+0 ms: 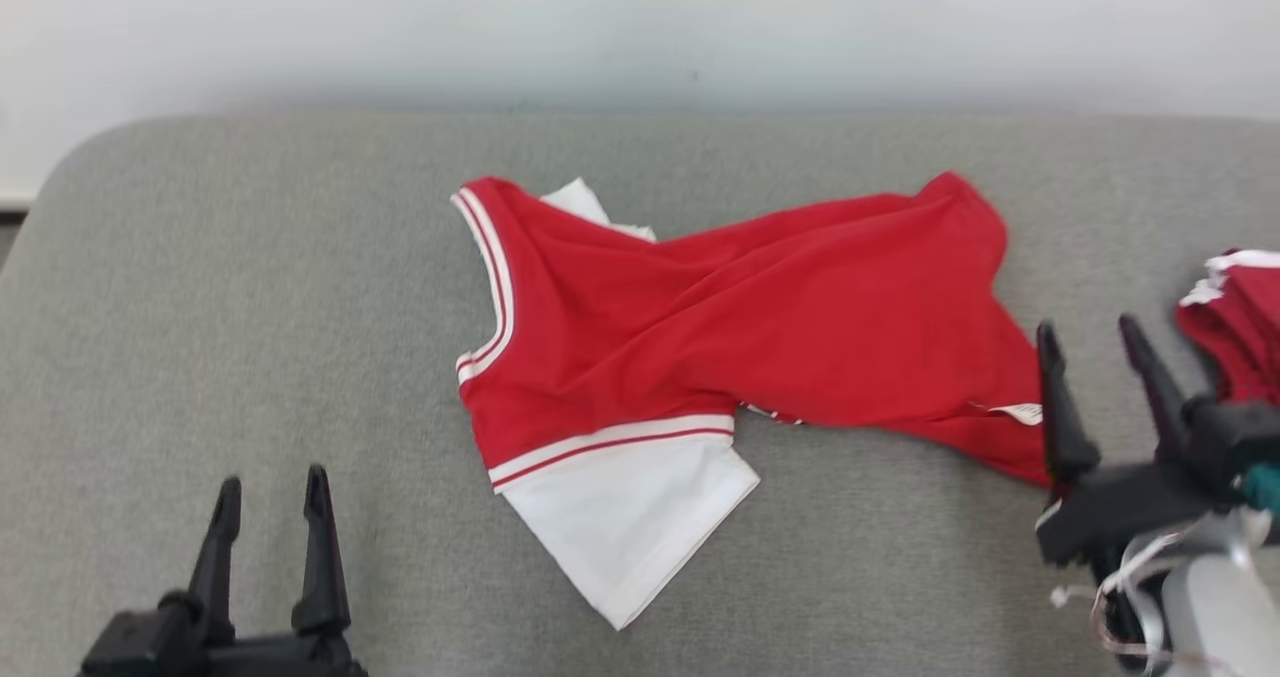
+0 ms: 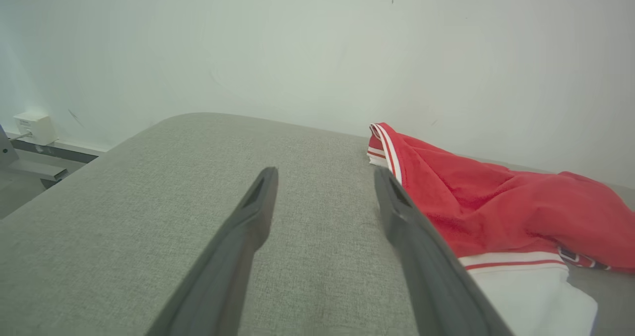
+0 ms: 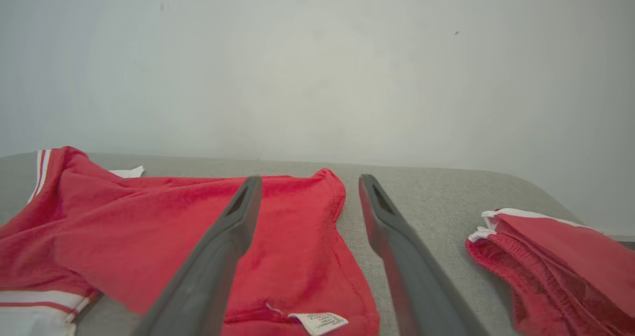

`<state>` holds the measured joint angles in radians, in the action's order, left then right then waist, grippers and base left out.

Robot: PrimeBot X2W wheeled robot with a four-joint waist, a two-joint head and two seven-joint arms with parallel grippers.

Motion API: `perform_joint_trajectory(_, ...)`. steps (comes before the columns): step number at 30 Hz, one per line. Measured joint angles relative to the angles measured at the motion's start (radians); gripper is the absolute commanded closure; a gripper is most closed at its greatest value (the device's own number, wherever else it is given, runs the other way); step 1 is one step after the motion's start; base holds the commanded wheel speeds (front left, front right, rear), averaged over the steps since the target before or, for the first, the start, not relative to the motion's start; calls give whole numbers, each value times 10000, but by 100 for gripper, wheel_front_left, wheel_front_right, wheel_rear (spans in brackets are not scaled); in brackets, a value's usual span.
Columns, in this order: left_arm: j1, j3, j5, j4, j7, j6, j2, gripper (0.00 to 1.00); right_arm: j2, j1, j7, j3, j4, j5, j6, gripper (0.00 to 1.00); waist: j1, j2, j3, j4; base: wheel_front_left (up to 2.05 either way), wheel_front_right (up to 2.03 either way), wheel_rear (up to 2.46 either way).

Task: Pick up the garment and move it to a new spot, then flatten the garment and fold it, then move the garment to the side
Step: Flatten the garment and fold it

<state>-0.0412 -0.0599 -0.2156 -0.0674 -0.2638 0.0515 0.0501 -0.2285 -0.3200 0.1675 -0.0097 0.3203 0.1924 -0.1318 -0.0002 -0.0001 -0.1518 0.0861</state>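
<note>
Garment (image 1: 740, 317) between open left pincer (image 1: 272, 477) and open right pincer (image 1: 1088, 327); red cloth (image 1: 1240, 327) nearby.

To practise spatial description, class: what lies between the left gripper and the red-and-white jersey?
Bare grey upholstered surface separates left gripper and red-and-white fabric jersey, in the head view.

Soft matt cloth garment (image 1: 720, 327); rough woven pad (image 1: 250, 307), perhaps upholstery fabric.

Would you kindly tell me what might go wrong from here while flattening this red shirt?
The red shirt lies twisted, its white sleeve splayed out; pulling one edge may tighten the wrinkles.
The open right gripper sits between the shirt's hem and a second red garment, so it might grab the wrong one.
</note>
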Motion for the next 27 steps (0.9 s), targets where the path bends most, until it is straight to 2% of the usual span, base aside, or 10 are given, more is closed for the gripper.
perform_joint_trajectory(3, 621, -27, -2, -67, 0, -77, 2, 0, 121, 976, 59, 196, -412, 21, 0, 0, -1, -1, 649, -283, 0, 0, 0)
perform_joint_trajectory(12, 1276, -44, -230, -25, -2, -192, 2, 0, 387, 2310, -12, 148, -968, -8, 0, 0, -2, -1, 1747, -897, 0, 0, 0)
perform_joint_trajectory(27, 1001, 407, -322, -566, 0, -278, 2, 0, 527, 2814, -42, 619, -1200, -84, -2, 0, 1, 1, 2095, -1743, 0, 0, 0)
